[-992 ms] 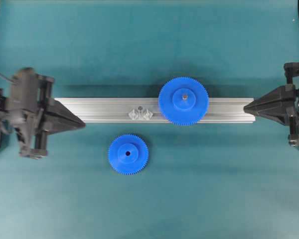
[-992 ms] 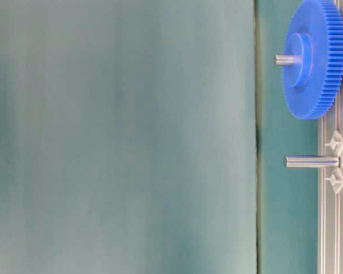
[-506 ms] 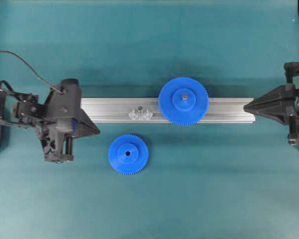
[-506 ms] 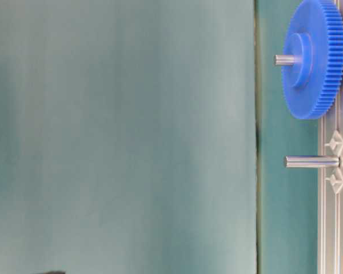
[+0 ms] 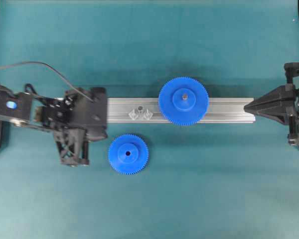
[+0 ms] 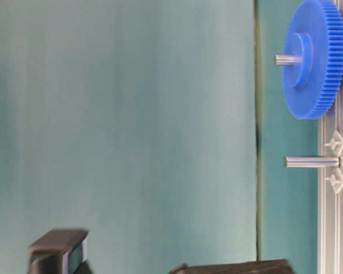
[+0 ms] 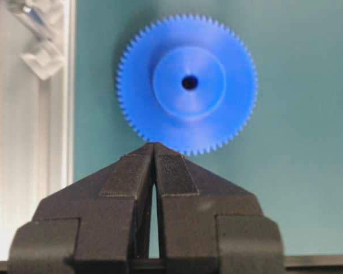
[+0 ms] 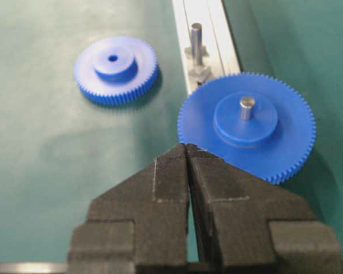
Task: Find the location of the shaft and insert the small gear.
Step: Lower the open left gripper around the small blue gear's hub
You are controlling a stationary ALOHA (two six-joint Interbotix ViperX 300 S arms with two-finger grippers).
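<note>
The small gear (image 5: 128, 154) is a blue toothed wheel lying flat on the teal mat, in front of the rail; it also shows in the left wrist view (image 7: 187, 84) and the right wrist view (image 8: 115, 68). The shaft (image 5: 139, 108) stands bare and upright on the rail, on a glinting base, and also shows in the table-level view (image 6: 311, 161) and the right wrist view (image 8: 196, 37). My left gripper (image 5: 104, 133) is shut and empty, its tips (image 7: 154, 145) just short of the small gear's rim. My right gripper (image 5: 245, 106) is shut and empty at the rail's right end (image 8: 186, 147).
A wider blue gear (image 5: 183, 101) sits on its own grey pin on the aluminium rail (image 5: 229, 110), right of the shaft. Black frame posts stand at the left and right edges.
My left arm has moved right along the rail's left end towards the small gear, and now enters the table-level view. The right arm, both gears and the shaft have not moved.
</note>
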